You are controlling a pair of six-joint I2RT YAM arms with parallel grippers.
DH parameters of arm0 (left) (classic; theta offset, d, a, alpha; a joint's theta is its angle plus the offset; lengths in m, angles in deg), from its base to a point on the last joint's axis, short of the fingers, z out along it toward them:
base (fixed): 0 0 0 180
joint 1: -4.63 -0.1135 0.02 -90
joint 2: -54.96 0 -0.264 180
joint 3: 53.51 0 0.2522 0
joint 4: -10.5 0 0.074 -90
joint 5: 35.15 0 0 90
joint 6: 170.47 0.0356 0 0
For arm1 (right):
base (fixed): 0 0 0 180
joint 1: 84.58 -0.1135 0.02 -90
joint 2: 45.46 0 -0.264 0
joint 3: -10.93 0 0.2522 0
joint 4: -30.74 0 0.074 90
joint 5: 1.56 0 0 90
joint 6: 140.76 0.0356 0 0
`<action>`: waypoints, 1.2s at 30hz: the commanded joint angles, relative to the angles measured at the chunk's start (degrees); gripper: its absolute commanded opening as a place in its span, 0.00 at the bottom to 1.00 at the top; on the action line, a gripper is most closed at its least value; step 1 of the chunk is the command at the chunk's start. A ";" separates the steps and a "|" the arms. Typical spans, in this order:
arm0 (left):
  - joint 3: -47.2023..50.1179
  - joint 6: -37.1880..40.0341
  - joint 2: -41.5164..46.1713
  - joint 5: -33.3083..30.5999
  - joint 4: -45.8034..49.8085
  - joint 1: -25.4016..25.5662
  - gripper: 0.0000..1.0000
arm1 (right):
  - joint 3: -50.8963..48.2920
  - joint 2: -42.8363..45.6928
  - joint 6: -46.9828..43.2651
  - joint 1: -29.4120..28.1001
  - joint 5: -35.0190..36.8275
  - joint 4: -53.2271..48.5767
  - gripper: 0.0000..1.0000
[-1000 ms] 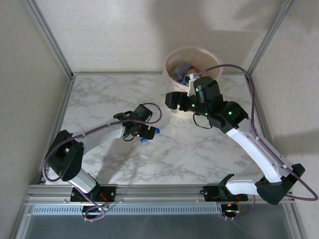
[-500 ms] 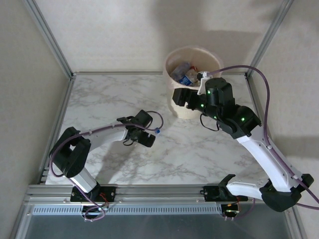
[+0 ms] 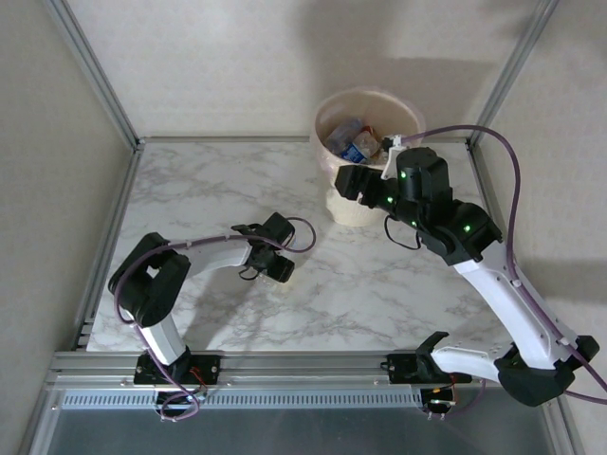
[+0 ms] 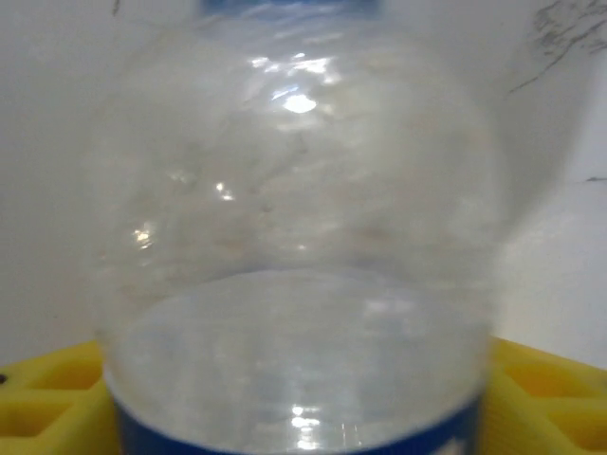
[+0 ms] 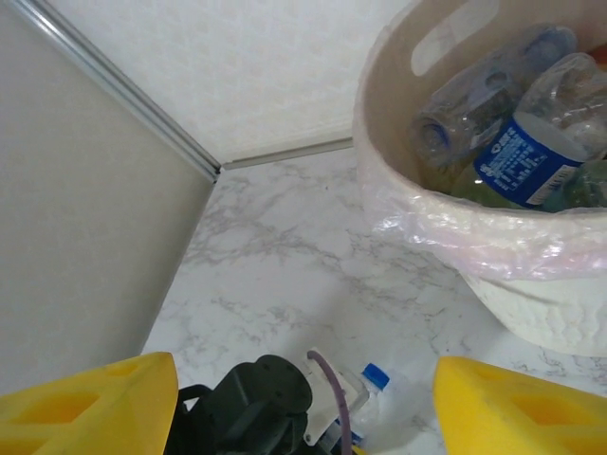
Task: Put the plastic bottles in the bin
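Bottle (image 4: 299,237) between left hand (image 3: 281,269) fingers (image 4: 548,393)

The table (image 3: 190,190) is white marble with grey veins; the bin (image 5: 531,303) cream, pink-lined; the clear bottle (image 4: 299,190) has a blue label.

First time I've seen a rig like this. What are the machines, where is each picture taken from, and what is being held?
Two robot arms are bolted at the near edge of a marble table. One picture looks down from above; the other two come from cameras on the wrists. The yellow blocks at their edges are each tool's fingers. The left tool sits around a clear bottle on the table; whether it grips yet is unclear. The right tool is open and empty, near the cream bin, which already holds several bottles.
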 commanded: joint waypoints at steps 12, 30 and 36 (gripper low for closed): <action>-14.98 -1.34 13.44 1.99 5.65 1.29 0.51 | 4.67 -0.58 -1.83 9.59 -8.76 -1.61 0.64; -37.96 -5.10 15.77 17.66 11.40 2.79 0.57 | 17.71 -13.08 -4.88 11.71 -29.73 1.04 0.66; -39.73 -5.23 15.90 18.82 11.49 2.87 0.57 | 15.09 -14.56 -2.67 11.63 -33.94 3.61 0.67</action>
